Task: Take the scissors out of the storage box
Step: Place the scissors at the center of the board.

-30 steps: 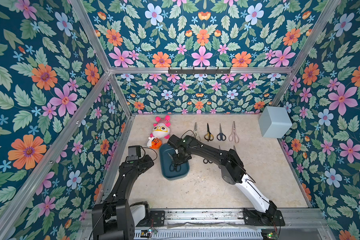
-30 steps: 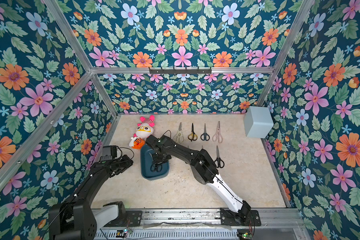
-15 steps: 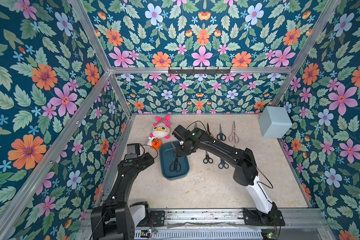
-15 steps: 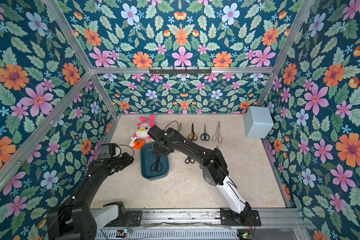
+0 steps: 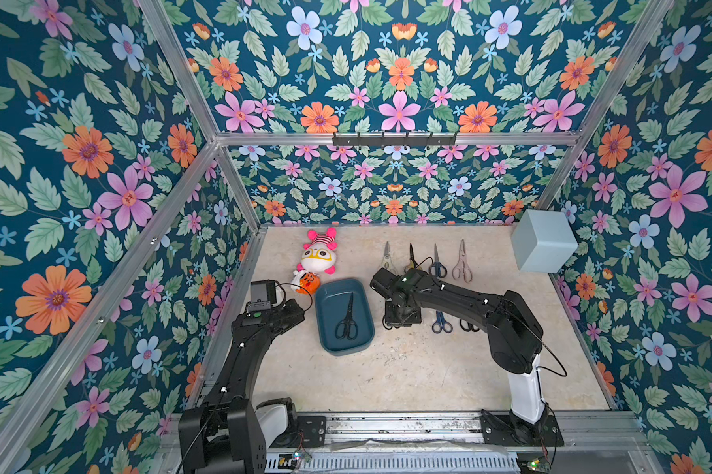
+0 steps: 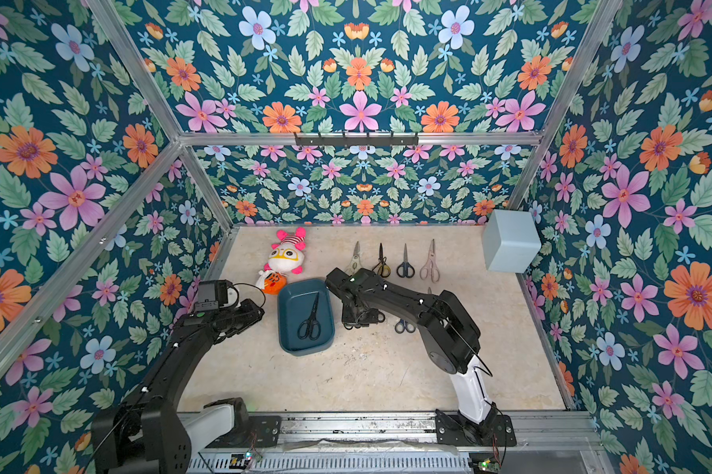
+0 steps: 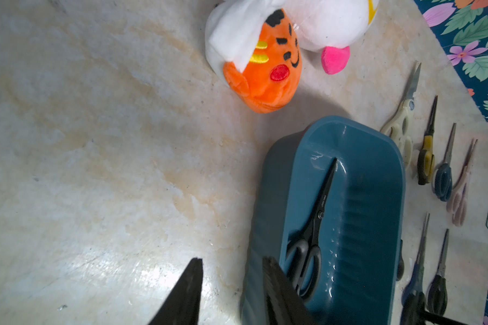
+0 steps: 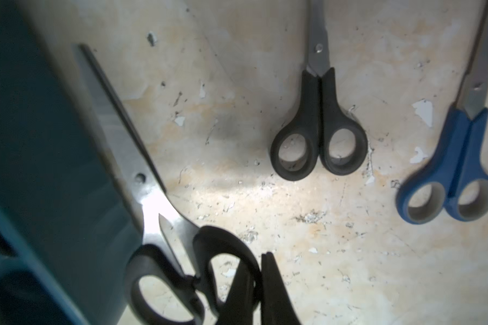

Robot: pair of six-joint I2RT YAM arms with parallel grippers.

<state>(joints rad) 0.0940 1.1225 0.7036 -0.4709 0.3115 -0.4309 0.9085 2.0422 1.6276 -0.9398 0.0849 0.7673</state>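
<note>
While large black scissors (image 8: pixel 141 180) are clenched by the handle in the right hand (image 8: pixel 255 270) beside the box (image 5: pixel 329 337), they should be laid flat on the counter (image 5: pixel 387 377), clear of neighbours; another pair (image 5: pixel 347 316) lies boxed, left hand (image 7: pixel 233 260) released.

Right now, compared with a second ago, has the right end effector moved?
Yes. The right end effector has left the box; it now sits right of it, toward the blue scissors, shut on a large black pair.
</note>
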